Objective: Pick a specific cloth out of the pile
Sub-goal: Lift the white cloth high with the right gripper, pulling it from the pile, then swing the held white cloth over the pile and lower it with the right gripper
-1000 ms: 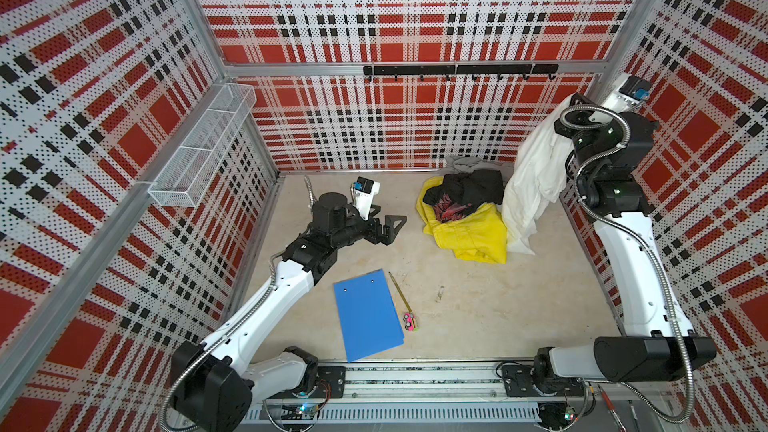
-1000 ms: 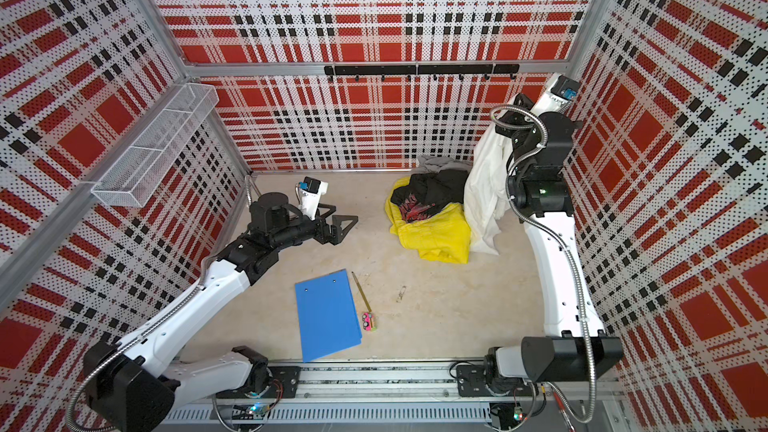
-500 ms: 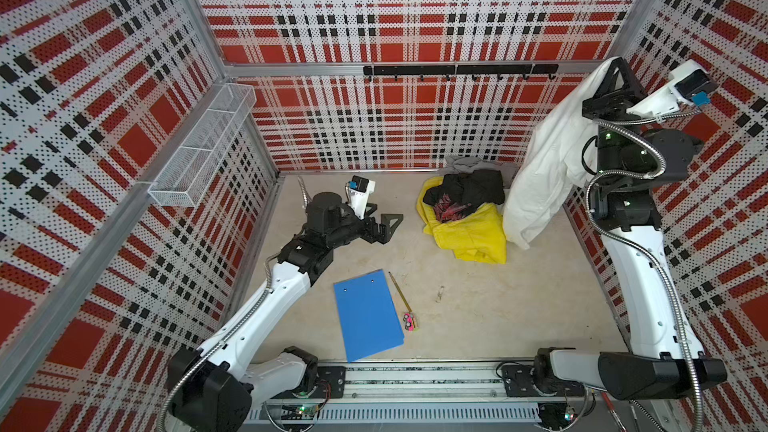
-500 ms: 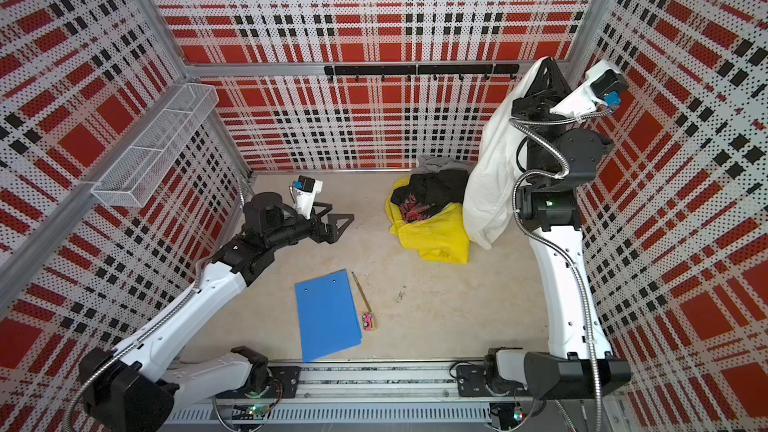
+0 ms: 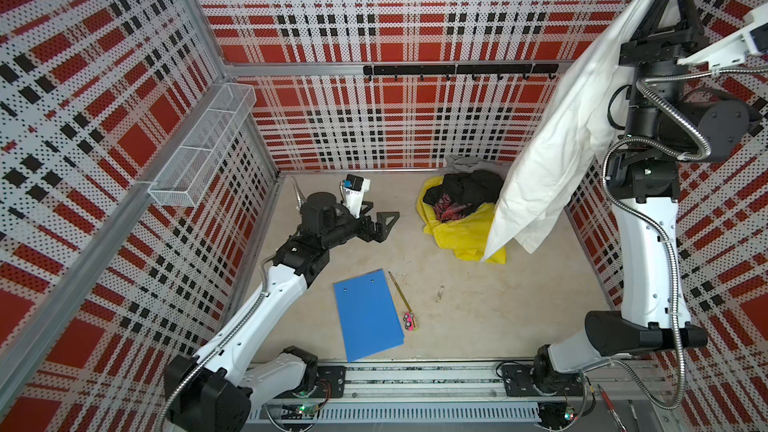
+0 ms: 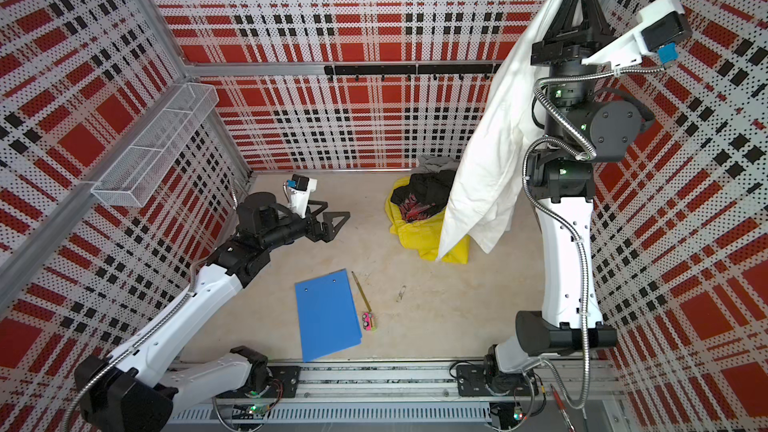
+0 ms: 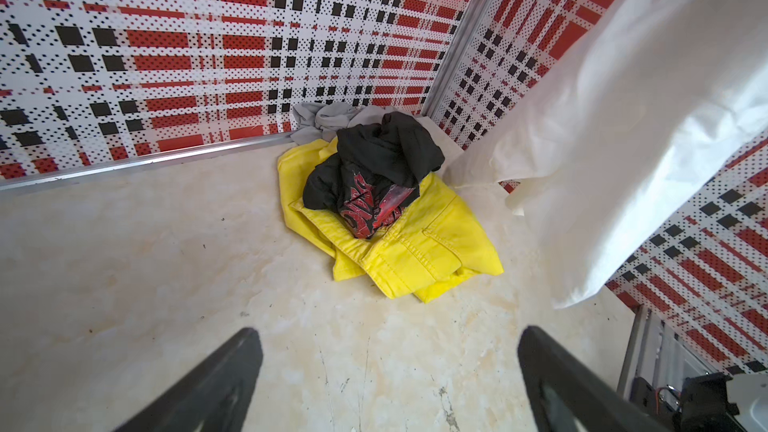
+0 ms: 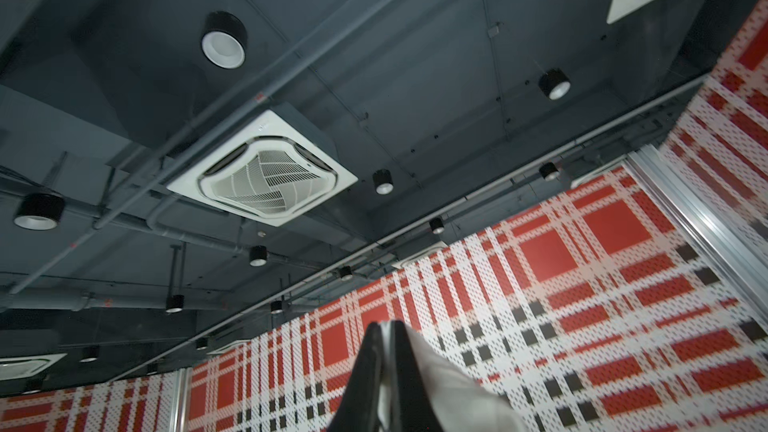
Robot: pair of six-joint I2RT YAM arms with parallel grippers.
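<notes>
We have the cloth (image 5: 557, 151) hanging from the top of the right arm (image 5: 648, 243). That arm's jaws point upward and are pressed together on a pinch of the white fabric, and the right wrist view shows a fold squeezed between them. The cloth drapes down beside the arm. In both top views its lower corner overlaps the yellow garment (image 5: 465, 238) of the pile (image 6: 419, 209), though from the left wrist view we judge that the hem hangs clear of both the heap and the desk (image 5: 478, 309). The black garment (image 7: 374, 168) with its red print sits on the yellow one, and the grey garment (image 7: 324, 118) lies behind, against the back wall. None of them looks caught on the white fabric. The step in hand, as we read it, is carrying the cloth away from the pile. To do it well we should grip firmly and swing sideways toward bare desk before lowering, so the trailing corner does not drag the yellow garment along. We should also move slowly, since the pinch takes only a thin edge. The left arm (image 5: 282, 284) hovers low, its jaws spread wide and empty, facing the pile, and it could pin the heap if anything snags. We would set the cloth down apart from the blue folder (image 5: 368, 313).
</notes>
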